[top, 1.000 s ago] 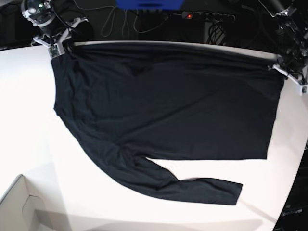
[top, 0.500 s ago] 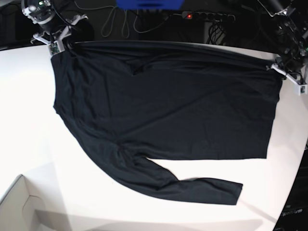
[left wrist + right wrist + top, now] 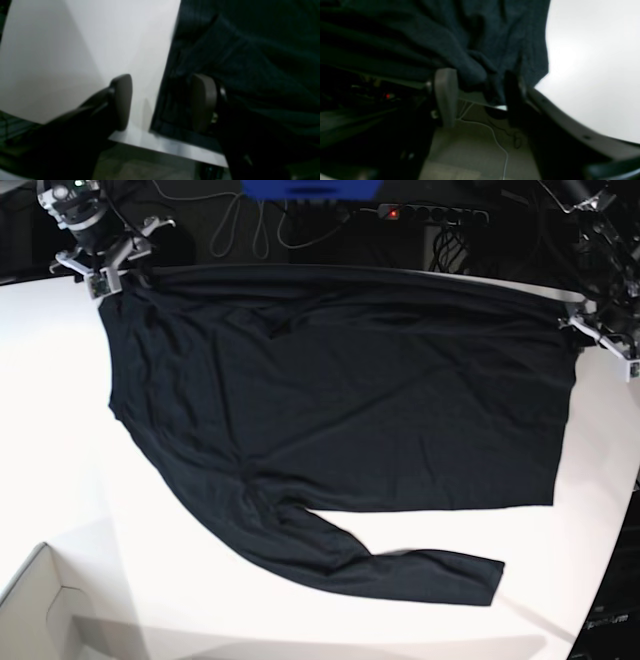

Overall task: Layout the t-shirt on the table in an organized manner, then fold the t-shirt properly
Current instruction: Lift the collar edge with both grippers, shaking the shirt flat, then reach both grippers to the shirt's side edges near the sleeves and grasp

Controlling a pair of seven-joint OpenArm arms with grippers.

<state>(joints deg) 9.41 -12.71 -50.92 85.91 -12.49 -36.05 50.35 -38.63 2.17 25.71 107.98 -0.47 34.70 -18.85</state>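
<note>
T-shirt [image 3: 340, 410]: flat on table [image 3: 50, 430], long axis spanning right gripper [image 3: 105, 268] to left gripper [image 3: 605, 340]. Both jaws parted, gripping nothing; corners between fingers.

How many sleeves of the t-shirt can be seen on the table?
1. One sleeve of the t-shirt stretches along the near side of the table, toward the base view's right. A second sleeve may be hidden in the fabric; I cannot tell.
</note>
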